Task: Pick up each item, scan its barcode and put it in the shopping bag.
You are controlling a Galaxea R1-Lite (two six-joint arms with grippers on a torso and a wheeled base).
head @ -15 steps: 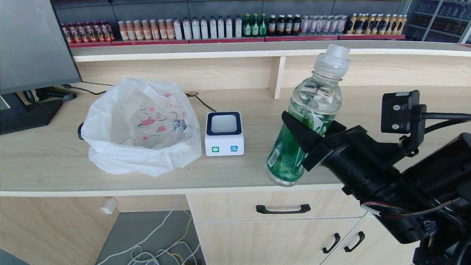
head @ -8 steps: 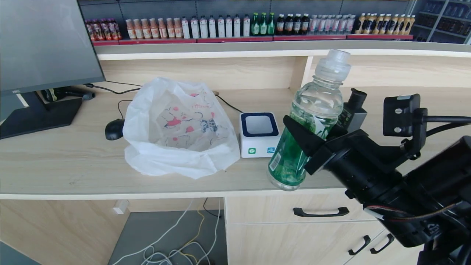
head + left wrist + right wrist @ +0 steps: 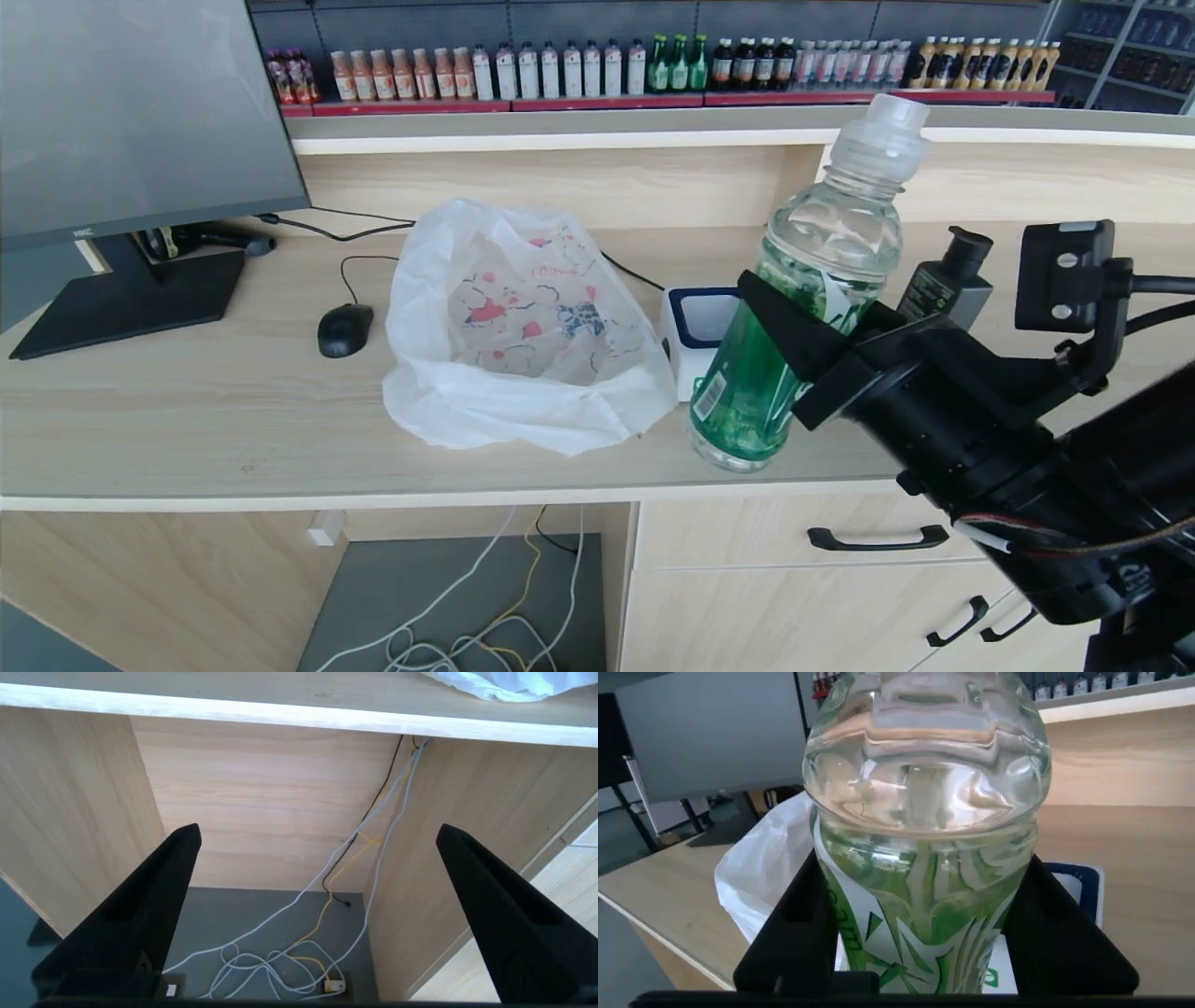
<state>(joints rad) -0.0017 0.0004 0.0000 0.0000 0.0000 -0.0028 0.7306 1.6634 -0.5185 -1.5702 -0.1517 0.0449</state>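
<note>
Green-labelled bottle (image 3: 831, 233), clear cap up, slightly tilted, clamped round its middle by the right tool (image 3: 789, 322); one black finger on each side of the label in the right wrist view (image 3: 924, 943). Barcode faces the bench's front edge. Bottle base high over the front of the bench (image 3: 187, 420), just beside the white scanner (image 3: 695, 327). Open shopping bag (image 3: 532, 345) touching the scanner's other side. Mouse (image 3: 344, 329) and monitor (image 3: 131, 103) further left. Left tool (image 3: 318, 831) above bench level, fingers wide apart, holding nothing, facing cables (image 3: 308, 943) on the floor
</note>
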